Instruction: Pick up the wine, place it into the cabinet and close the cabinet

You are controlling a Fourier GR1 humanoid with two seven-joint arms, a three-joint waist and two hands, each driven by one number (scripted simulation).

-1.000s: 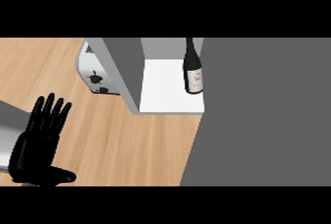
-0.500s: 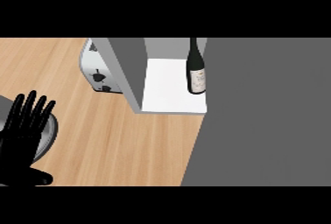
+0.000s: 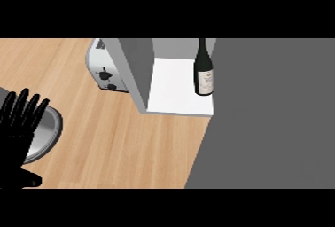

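1. Head view: a wooden table (image 3: 131,142) is seen from steeply above, filling the left and middle of the scene.
2. A wine bottle (image 3: 204,71) is seen standing upright on the white floor of an open cabinet (image 3: 173,88), close to the right side of that floor, with its neck toward the top of the view and a pale label on its lower body.
3. The cabinet's grey side wall (image 3: 138,71) is seen to the left of the white floor, well apart from the bottle.
4. A broad dark grey panel (image 3: 274,115) covers the right part of the view; its left edge lies just beside the bottle. Whether this panel is the cabinet door cannot be told.
5. A silver toaster (image 3: 104,66) is set on the table, just left of the cabinet wall, with dark knobs on its side.
6. The left hand (image 3: 18,133) is shown at the left edge of the view, open, with its fingers (image 3: 26,106) straight, spread slightly apart and pointing up; nothing is held by it.
7. A round grey metal object (image 3: 47,133) lies partly hidden under that hand; what it is cannot be told.
8. The right hand is not shown.
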